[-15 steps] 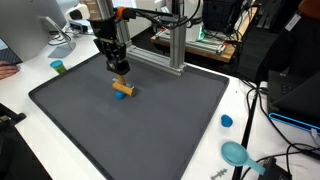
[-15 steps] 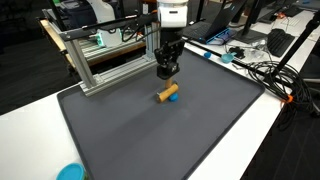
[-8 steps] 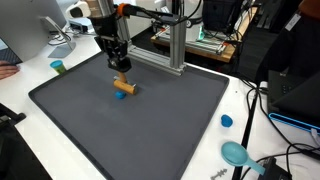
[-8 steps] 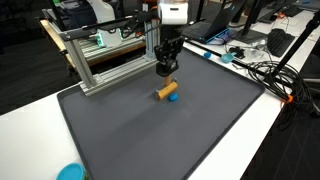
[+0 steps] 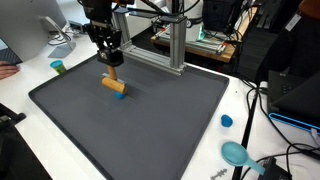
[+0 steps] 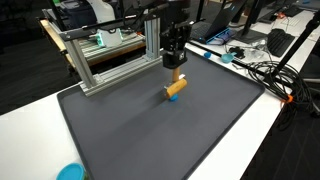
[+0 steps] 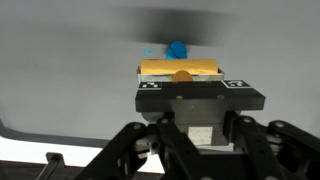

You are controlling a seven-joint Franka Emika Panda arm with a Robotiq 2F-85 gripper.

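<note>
Block (image 5: 113,85) orange-tan, small blue piece (image 5: 121,96) by it. Hand (image 5: 112,72) black, with black-and-white square tags in wrist view. Mat (image 5: 150,125) plain dark grey. Worktop (image 5: 243,105) white. Cap (image 5: 227,121) blue, dish (image 5: 236,153) teal, cup (image 5: 58,67) teal. Frame (image 5: 172,50) silver.

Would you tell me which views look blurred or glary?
Wrist view: top edge smeared, the small blue piece soft, the tan wooden cylinder fairly crisp. Both exterior views: even light, no glare on the dark grey mat.

The block (image 5: 113,85) is showing as smooth matt wood, the surface (image 5: 160,120) is looking matt and rubbery, the frame (image 5: 176,45) is gleaming bare metal.
</note>
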